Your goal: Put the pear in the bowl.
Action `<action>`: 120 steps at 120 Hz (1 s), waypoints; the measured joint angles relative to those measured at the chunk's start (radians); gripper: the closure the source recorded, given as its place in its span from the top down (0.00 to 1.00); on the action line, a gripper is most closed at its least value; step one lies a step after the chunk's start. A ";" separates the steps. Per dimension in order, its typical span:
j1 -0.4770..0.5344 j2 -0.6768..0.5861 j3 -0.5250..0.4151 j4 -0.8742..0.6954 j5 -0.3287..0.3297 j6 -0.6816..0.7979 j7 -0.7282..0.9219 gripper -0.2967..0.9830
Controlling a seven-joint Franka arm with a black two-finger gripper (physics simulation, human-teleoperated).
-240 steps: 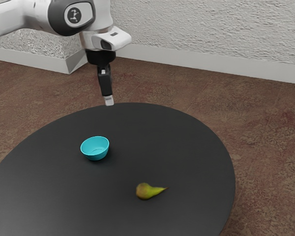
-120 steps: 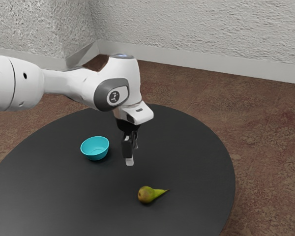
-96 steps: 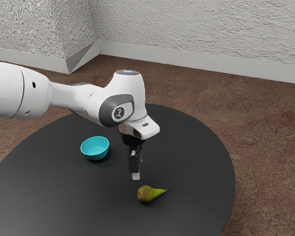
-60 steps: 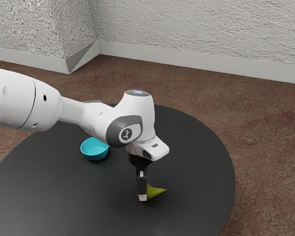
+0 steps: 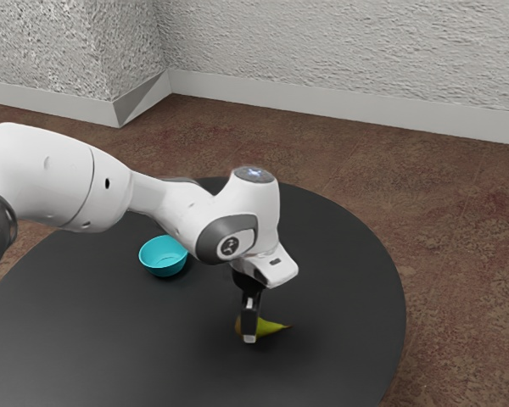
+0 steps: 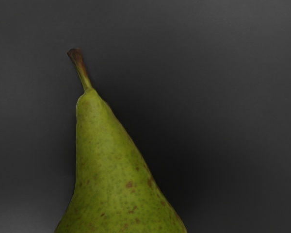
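My gripper (image 5: 249, 332) points down over the table, shut on the pear (image 5: 272, 327) around its thick end. One finger crosses in front of the pear; the far finger is hidden behind it. The pear lies sideways, its stem toward the exterior view's right, and a soft shadow on the table suggests it is slightly raised. In the wrist view the green, brown-speckled pear (image 6: 111, 170) is large and close, its round end cut off. The turquoise bowl (image 5: 163, 258) stands upright on the table, toward the exterior view's left from the gripper, with nothing visible inside.
The round black table (image 5: 93, 339) has its curved edge beyond the pear, toward the exterior view's right. My forearm reaches across the table's far left part, close above the bowl in the exterior view. Brown floor and a pale textured wall lie behind.
My gripper has come down from above the bowl's far side to the pear and taken hold of it. Over the last half second, fingertips and pear have shifted slightly up and toward the exterior view's right.
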 joint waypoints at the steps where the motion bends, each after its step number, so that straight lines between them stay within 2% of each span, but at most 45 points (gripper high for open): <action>1: 0.000 0.003 0.000 0.001 0.000 0.001 0.000 0.77; 38: 0.003 0.057 0.006 0.019 0.006 0.032 0.013 0.76; 56: 0.010 0.058 0.009 0.020 0.009 0.037 0.016 0.54; 72: 0.012 0.051 0.009 0.018 0.012 0.040 0.016 0.45; 101: 0.017 -0.075 0.009 -0.015 0.018 0.021 0.011 0.43; 120: 0.119 -0.190 0.009 -0.015 0.016 -0.032 0.033 0.45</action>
